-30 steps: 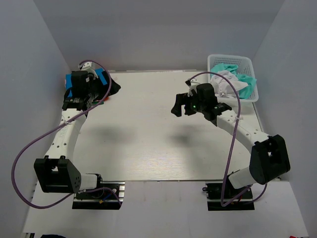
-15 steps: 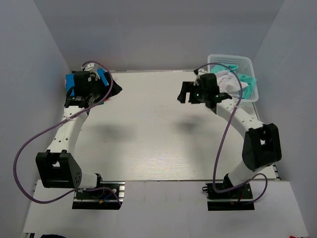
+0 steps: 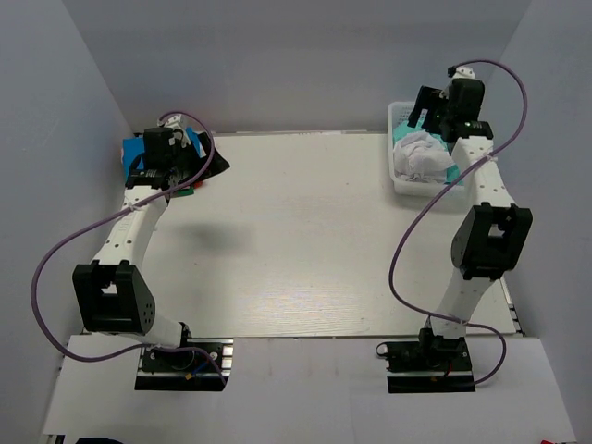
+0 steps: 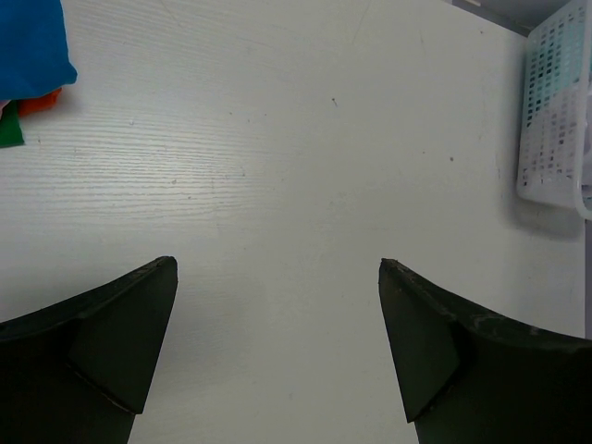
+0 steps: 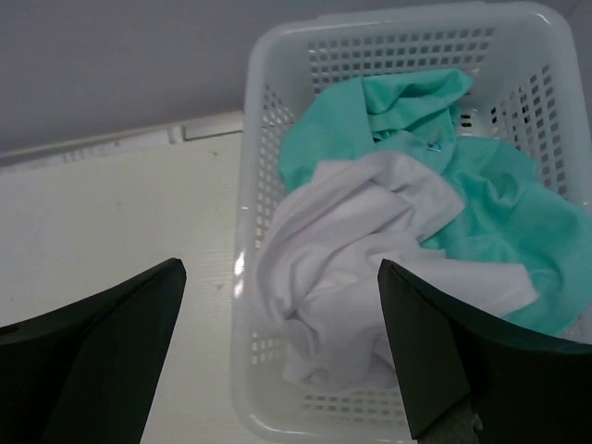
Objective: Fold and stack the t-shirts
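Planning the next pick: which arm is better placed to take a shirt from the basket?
Right. The right gripper, open, hangs over the basket holding the white shirt and teal shirt; the left gripper, also open, is across the table from it.

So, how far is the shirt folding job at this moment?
Done, apparently: a pile with a blue t-shirt lies at the far-left corner of the table, near the open left claw. In hand: nothing; the open right claw hovers empty over the basket. Left: the white t-shirt and teal-green t-shirt, crumpled inside it.
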Robot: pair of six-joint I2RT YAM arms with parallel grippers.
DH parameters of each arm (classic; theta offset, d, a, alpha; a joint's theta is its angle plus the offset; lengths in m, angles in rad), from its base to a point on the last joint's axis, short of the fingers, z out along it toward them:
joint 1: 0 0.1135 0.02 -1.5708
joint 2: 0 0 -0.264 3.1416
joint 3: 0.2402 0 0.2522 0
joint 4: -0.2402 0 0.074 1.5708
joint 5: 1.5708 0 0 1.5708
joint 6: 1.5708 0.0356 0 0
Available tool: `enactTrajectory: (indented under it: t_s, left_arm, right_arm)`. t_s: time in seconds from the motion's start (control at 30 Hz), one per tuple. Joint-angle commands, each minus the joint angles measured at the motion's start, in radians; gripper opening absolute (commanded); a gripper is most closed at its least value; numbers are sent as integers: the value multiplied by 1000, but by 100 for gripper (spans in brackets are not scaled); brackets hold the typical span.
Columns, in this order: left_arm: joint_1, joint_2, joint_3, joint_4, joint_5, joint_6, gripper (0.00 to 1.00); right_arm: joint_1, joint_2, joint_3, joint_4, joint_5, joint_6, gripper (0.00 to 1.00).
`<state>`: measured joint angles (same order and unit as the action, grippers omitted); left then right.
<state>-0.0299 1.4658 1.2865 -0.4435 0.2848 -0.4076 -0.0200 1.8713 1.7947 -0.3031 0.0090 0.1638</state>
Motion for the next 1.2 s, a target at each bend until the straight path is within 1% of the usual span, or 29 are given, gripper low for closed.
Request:
enactTrajectory:
  t_s: [0.0,0.03,0.07,0.1,0.17,0.27,0.3,0.37,0.43,0.57,0.7,0.73,0.8,0.83,0.87,0.9,0.93,1.03,1.07,1.13,1.17]
  left_arm:
    - [4,11,60,-23,-9,18,100]
    - [4,11,60,-32,-9,18,100]
    - [4,21,69,-32,-9,18,100]
    - [4,21,70,-32,-18,18,100]
    - [4,30,70,-32,-18,18,100]
    - [4,39,79,-43,-29,27,100]
    - [4,39,88,-43,-39,27,100]
    - [4,50,88,-43,-39,27,100]
    - [4,63,99,-54,-50,27,100]
    - [4,85,134,-75,-50,27,100]
    - [4,107,155,-86,-50,27,100]
    - [4,107,155,-86,-50,27,100]
    - [4,107,165,-95,-50,27,100]
    - [4,107,165,-95,-50,27,100]
    - [4,107,165,-95,-50,27,100]
    - [4,107,165,-95,-50,27,100]
    - [4,107,165,-95,-50,27,100]
    - [4,107,165,-95,-50,27,100]
    - [4,97,165,-84,-50,27,100]
    - [4,97,152,-74,-50,27,100]
    - [4,87,152,-58,-32,27,100]
  right_arm:
    - [-66,97,139,-205,-73,-116,90]
    - [-72,150,170,-235,-67,-128,90]
    - [-80,191,234,-264,-48,-141,90]
    - [-95,212,267,-319,-40,-161,90]
    - [-112,268,275,-329,-20,-159,90]
    - [-138,339,287,-347,-36,-159,90]
    - [-139,351,292,-355,-44,-203,90]
    - [-140,414,292,-340,-66,-220,90]
    - [-140,440,311,-331,-64,-224,90]
    - [-139,541,342,-243,-52,-222,90]
    - [-132,606,388,-238,-70,-225,90]
    - [-130,611,382,-235,-76,-225,84]
    - [-129,617,373,-232,-86,-219,65]
    - [-126,615,368,-231,-98,-219,47]
    - [-127,612,356,-216,-101,-213,36]
    - [-129,602,338,-208,-106,-208,23]
    - [-129,582,328,-199,-118,-207,0]
    - [-130,520,290,-137,-141,-195,0]
    - [-132,461,276,-111,-144,-188,0]
    - [-133,415,273,-79,-141,-188,0]
    - [-133,349,284,-58,-139,-191,0]
